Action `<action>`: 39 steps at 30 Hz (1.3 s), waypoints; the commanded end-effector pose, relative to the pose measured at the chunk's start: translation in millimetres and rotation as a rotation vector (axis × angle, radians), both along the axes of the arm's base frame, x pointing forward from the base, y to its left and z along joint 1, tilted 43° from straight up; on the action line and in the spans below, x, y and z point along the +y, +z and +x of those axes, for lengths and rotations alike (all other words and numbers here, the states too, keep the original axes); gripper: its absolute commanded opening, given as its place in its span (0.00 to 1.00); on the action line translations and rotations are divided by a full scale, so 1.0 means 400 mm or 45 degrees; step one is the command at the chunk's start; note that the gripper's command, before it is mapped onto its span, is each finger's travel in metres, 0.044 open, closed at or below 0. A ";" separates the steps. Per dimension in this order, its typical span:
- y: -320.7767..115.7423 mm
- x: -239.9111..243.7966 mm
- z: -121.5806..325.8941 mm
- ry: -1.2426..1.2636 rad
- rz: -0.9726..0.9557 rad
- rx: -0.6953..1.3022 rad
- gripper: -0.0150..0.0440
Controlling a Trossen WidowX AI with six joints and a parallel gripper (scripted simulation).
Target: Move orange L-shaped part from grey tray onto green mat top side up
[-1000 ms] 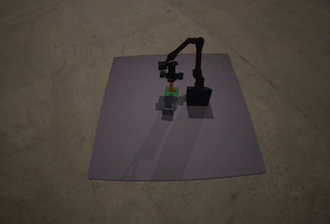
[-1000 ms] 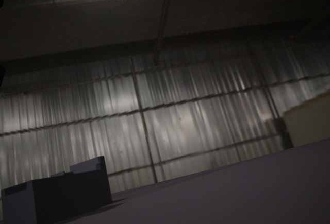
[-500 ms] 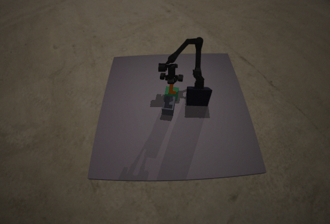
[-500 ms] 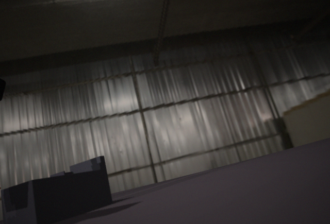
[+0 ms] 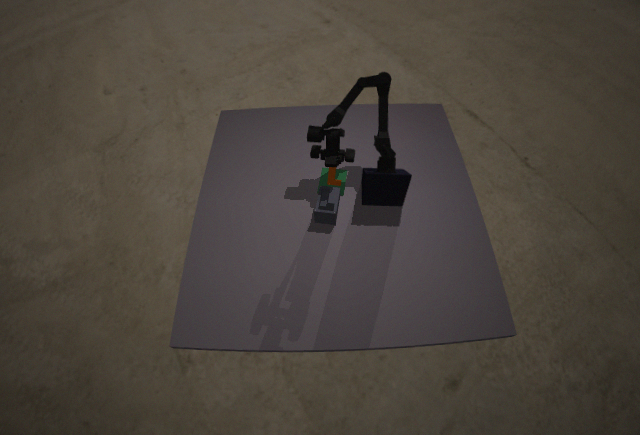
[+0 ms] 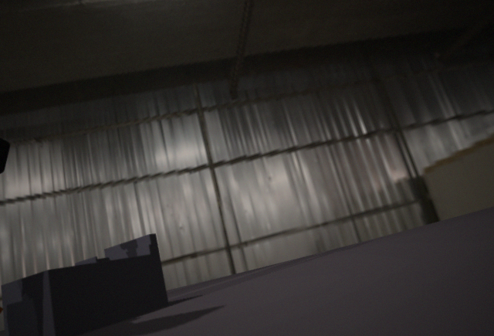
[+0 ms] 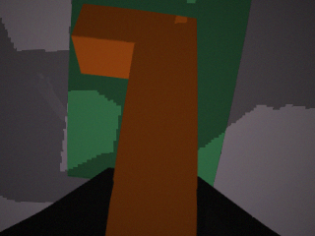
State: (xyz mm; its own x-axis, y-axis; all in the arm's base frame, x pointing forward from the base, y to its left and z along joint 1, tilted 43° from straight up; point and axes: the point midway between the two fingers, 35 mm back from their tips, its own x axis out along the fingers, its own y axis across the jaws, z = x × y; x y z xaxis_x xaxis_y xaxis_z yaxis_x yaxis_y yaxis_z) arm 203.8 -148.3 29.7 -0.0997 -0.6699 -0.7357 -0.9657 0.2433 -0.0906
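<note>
Wrist view: the orange part (image 5: 332,175) (image 6: 1,309) (image 7: 157,123) runs up the middle of the frame from the bottom edge, its short foot turned left near the top. The claw (image 5: 332,164) (image 7: 153,181) is closed on the part's straight end, a black finger on each side at the bottom of the frame. Behind the part lies the green mat (image 5: 342,176) (image 7: 94,128), partly in shadow, with a brighter patch at centre left. The grey table (image 5: 248,244) (image 6: 359,276) (image 7: 276,162) shows on both sides of it.

In the top view the part hangs below the claw, near the centre of the frame, and overlaps the mat, its foot at the lower end pointing right. Whether the foot touches the mat, I cannot tell. The part is out of the tray (image 5: 325,217) (image 6: 105,292), which sits just below the mat in the frame. The black arm (image 5: 383,104) arches up and right from the claw, then down to its dark base (image 5: 385,187), right of the mat. Long shadows stretch toward the bottom of the table.

In the exterior view, the tray stands at lower left, with only a speck of the part at the left edge. A ribbed metal wall (image 6: 271,188) fills the middle.
</note>
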 end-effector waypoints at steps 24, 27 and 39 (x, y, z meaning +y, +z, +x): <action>-0.025 -0.022 -0.008 -0.003 -0.002 0.007 0.52; -0.025 -0.022 -0.008 -0.003 -0.002 0.007 0.65; 0.139 0.129 0.016 0.002 0.001 0.011 0.93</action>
